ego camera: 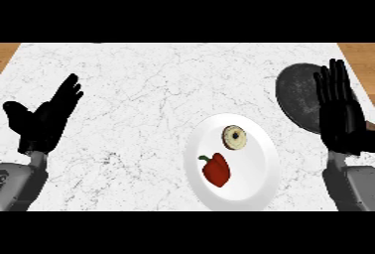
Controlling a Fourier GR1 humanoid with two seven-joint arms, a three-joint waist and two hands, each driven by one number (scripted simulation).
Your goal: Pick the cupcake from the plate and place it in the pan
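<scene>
The fingers (337, 82) of the right hand (343, 119) are straight and close together, pointing toward the top of the frame, and they have hold of nothing; the hand stands at the right edge of the frame, overlapping the right part of the pan (299, 96) in this view, though whether it touches the pan or merely hangs above it cannot be told. The left hand (42, 119) shows at the left edge of the frame, its fingers (67, 92) likewise extended and spread, thumb out to the side, empty and resting well apart from everything else. Moving outward, the cupcake (235, 137) sits on the upper part of the white plate (256, 183), seen from above as a pale round with a dark centre, and just below it on the same plate lies a red bell pepper (216, 170). The plate rests on the marbled desk (147, 99) in the lower middle-right of the frame, and the dark round pan lies near it, toward the upper right. Judged from this layout, nothing of the task is done yet: the cupcake is untouched on the plate and nothing can be seen in the part of the pan that shows. What is left is the whole sequence, namely reaching to the cupcake, closing on it, lifting it clear of the pepper, carrying it up and right, and setting it in the pan. The right hand looks the better placed for that.
</scene>
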